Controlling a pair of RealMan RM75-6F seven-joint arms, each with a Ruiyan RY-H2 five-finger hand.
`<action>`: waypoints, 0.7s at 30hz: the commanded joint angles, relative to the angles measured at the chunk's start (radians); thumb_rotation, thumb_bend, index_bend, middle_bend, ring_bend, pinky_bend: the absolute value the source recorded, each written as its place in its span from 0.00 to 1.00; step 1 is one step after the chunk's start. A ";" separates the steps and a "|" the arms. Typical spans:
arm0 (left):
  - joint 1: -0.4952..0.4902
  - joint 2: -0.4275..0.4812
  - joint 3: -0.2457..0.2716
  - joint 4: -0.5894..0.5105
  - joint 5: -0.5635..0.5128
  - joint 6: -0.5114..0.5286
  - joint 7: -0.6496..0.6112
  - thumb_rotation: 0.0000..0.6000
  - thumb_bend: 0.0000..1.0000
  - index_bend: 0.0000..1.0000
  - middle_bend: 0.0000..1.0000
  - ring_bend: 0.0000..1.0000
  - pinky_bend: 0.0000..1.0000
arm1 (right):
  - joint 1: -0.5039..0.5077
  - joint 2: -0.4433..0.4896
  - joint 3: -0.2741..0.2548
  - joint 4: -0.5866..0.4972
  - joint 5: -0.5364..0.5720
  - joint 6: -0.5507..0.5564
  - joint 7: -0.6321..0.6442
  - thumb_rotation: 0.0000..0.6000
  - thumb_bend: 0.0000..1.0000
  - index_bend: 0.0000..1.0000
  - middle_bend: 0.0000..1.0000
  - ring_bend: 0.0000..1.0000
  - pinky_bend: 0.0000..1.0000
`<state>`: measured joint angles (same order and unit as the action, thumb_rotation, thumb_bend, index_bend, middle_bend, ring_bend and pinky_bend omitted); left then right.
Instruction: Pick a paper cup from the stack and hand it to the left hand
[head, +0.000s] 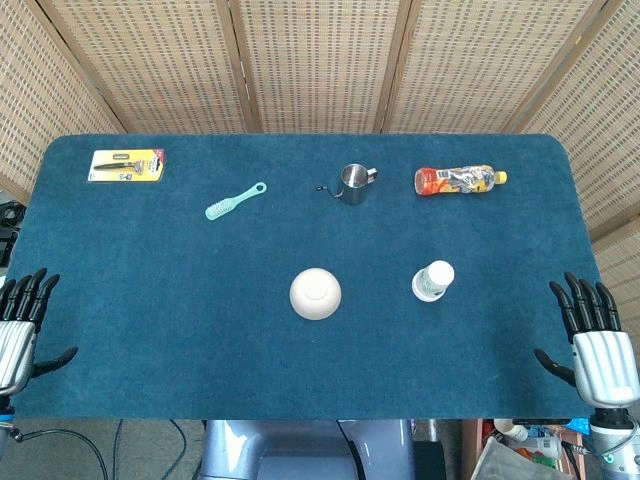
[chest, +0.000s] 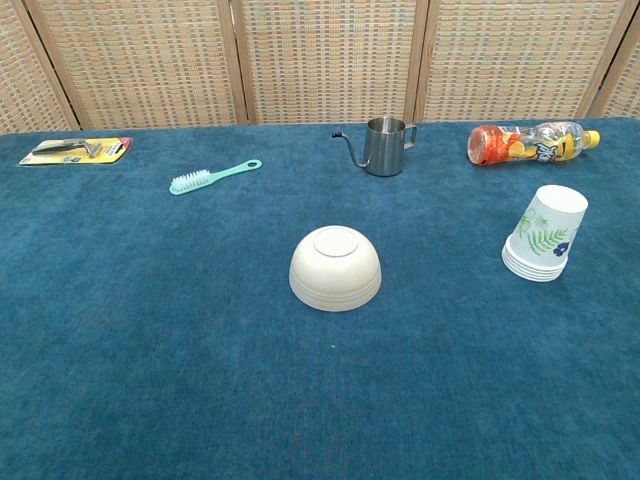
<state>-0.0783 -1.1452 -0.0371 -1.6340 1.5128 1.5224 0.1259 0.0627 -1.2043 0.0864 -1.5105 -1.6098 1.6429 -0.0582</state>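
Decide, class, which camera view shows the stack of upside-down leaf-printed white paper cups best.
The chest view: the stack of upside-down leaf-printed white paper cups appears side-on, its nested rims and leaf print visible. The head view looks down on it, showing mainly the round top.

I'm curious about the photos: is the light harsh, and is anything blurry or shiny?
Head view: soft, even light, faint shadows, sharp throughout. Chest view: equally sharp; the metal pitcher shows bright reflections, and the paper cups cast only a slight shadow.

One stack of paper cups (chest: 542, 237), upside down, how many cups in it I cannot tell. One bowl (chest: 335, 267). One brush (chest: 212, 177). One steel kettle (chest: 384, 146). One bottle (chest: 530, 143), lying down. One carded packet (chest: 76, 150). Two robot hands: left (head: 22, 325), right (head: 596, 340).
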 joint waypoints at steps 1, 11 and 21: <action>0.000 -0.002 -0.001 0.003 0.001 0.002 -0.001 1.00 0.11 0.00 0.00 0.00 0.00 | 0.000 0.003 -0.002 -0.004 0.003 -0.007 0.003 1.00 0.00 0.00 0.00 0.00 0.00; -0.011 -0.020 -0.014 0.029 -0.006 -0.006 -0.008 1.00 0.11 0.00 0.00 0.00 0.00 | 0.076 0.067 0.014 -0.103 0.013 -0.136 0.015 1.00 0.00 0.00 0.00 0.00 0.00; -0.026 -0.035 -0.030 0.052 -0.041 -0.035 -0.005 1.00 0.12 0.00 0.00 0.00 0.00 | 0.354 0.151 0.103 -0.271 0.287 -0.639 -0.099 1.00 0.00 0.00 0.04 0.00 0.02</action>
<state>-0.1020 -1.1781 -0.0649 -1.5844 1.4755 1.4913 0.1199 0.3037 -1.0814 0.1487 -1.7249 -1.4507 1.1660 -0.1047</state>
